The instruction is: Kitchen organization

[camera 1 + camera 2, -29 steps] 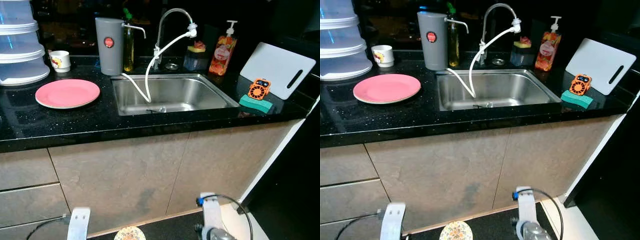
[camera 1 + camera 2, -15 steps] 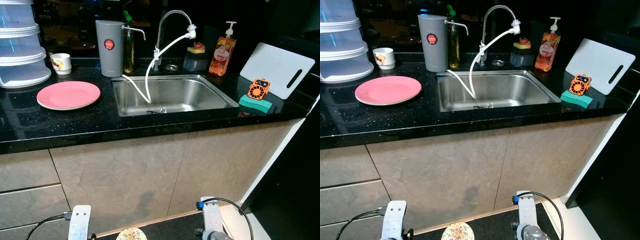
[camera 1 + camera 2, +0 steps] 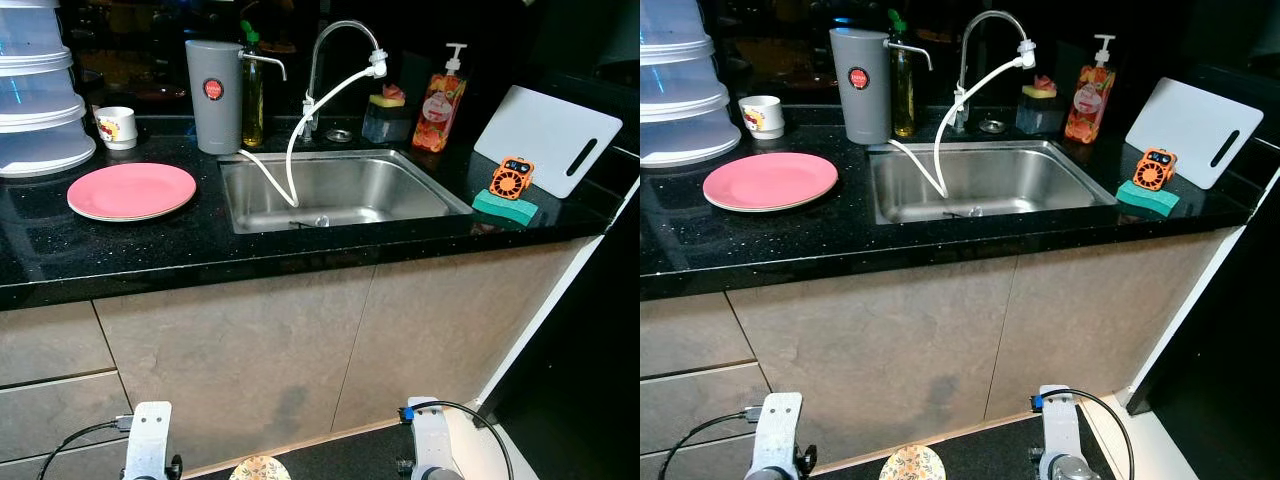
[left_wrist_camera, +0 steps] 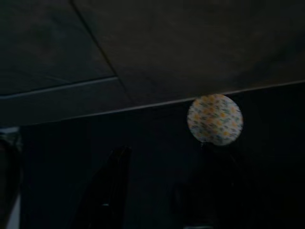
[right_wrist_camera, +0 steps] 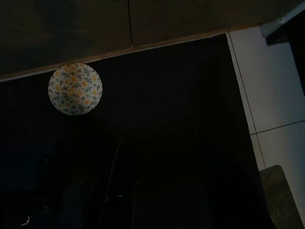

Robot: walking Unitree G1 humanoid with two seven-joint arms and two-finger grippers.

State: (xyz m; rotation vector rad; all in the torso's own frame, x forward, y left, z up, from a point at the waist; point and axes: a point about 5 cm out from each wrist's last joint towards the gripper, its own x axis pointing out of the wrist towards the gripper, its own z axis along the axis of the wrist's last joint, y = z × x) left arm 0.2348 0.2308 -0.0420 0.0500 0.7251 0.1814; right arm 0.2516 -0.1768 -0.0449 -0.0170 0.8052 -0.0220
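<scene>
A black counter (image 3: pixel 150 250) holds a pink plate (image 3: pixel 132 190) to the left of a steel sink (image 3: pixel 340 190). Behind the plate stand a small white cup (image 3: pixel 116 127) and a stack of clear containers (image 3: pixel 35 90). A grey water jug (image 3: pixel 212 95) and a faucet (image 3: pixel 335 60) with a white hose stand at the sink's back edge. Both arms hang low in front of the cabinets. My left gripper (image 4: pixel 162 191) and right gripper (image 5: pixel 162 181) are open over the dark floor, holding nothing. A round floral disc (image 5: pixel 75 88) lies on the floor between them.
Right of the sink stand an orange soap dispenser (image 3: pixel 443 98), a white cutting board (image 3: pixel 550 138), a small orange gadget (image 3: pixel 511 178) and a green sponge (image 3: pixel 503 207). Beige cabinet fronts (image 3: pixel 250 350) close off the space below the counter. A dark mat meets white tiles (image 5: pixel 271 95) on the right.
The head view has shifted slightly; the things on the counter stand as before. Both arms still hang low.
</scene>
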